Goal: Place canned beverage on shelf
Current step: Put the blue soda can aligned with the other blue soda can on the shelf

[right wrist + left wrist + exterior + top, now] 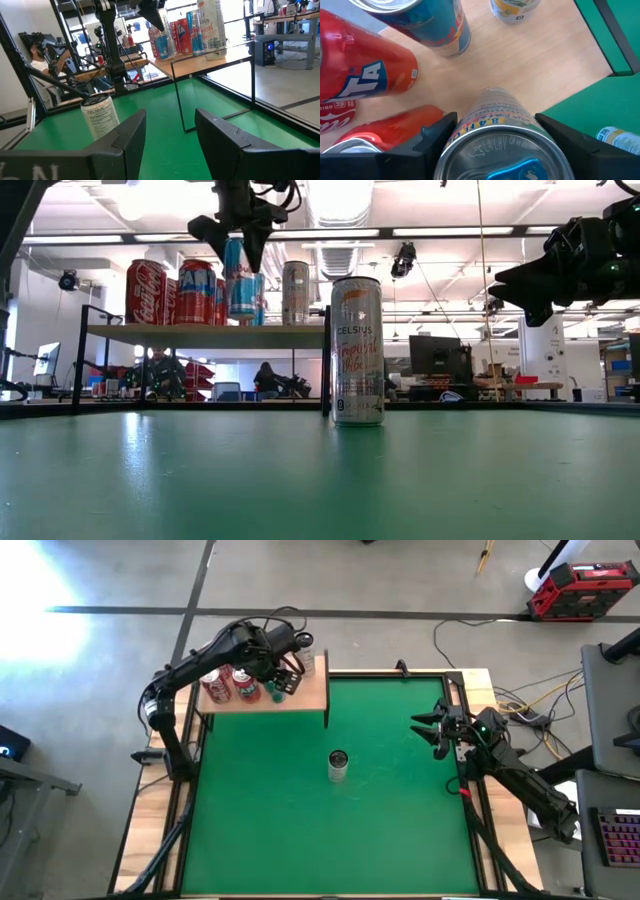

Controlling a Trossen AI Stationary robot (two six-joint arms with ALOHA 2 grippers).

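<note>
Our left gripper [240,242] hangs over the shelf [310,698] and is clamped from above on a can [502,150], one finger on each side of it. The can stands upright, with its long axis straight down toward the board, and the gripper is directly over its top. We think the coming move turns on this: if the fingers part and the arm rises straight, the can should stay standing.

The red cans [365,80] stand just beside it on the board and a blue can [440,25] is near, so there is little room for a sideways drift.

A slim can [339,766] stands upright on the green mat [260,830], well apart from the shelf, between the two arms. The right gripper [170,114] waits at the right edge of the mat with its fingers apart and nothing between them. It looks nearer to this slim can than the left gripper is.

We cannot tell if the held can already touches the board. In the wrist view its own body hides its base, and in the low view the base sits just at the board line. In the high view the left arm covers most of it.
</note>
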